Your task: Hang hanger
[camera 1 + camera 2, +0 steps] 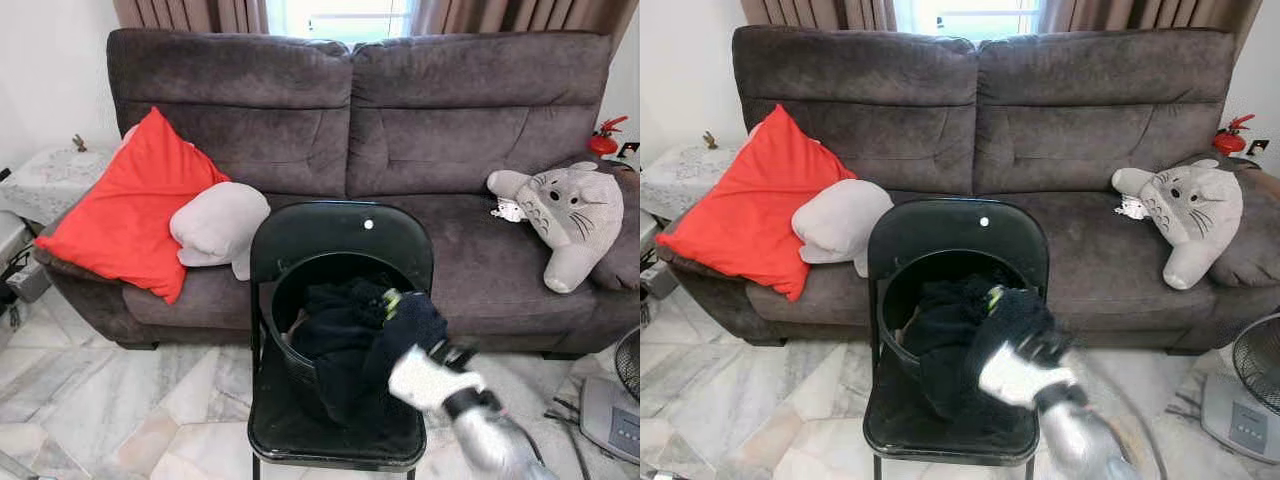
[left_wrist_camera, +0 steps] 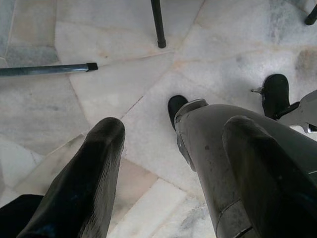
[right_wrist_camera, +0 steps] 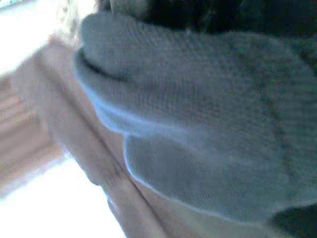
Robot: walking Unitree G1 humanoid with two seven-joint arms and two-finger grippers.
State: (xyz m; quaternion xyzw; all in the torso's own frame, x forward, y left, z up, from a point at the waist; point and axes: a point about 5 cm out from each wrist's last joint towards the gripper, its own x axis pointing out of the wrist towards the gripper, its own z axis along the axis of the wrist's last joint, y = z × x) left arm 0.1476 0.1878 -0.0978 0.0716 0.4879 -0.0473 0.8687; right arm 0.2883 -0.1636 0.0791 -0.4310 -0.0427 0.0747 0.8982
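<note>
- Reaching into the bucket (image 1: 300, 300) on the chair (image 1: 340, 235), the right end effector (image 1: 405, 315) sits among dark clothes (image 1: 335, 320); I cannot tell whether its fingers are parted.
- Hanger: cannot be made out.
- Left end effector (image 2: 173, 173) hangs spread above the floor (image 2: 124, 74).
- Likely step: fetching; next, a firm grip.

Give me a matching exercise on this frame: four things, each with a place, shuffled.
1. red cushion
2. grey plush toy
3. black bucket
4. left gripper

a. on the folding chair's seat
b. sofa's right end
c. above the marble floor
d. sofa's left end

Pairs: 1-d, 2-b, 3-a, 4-c
</note>
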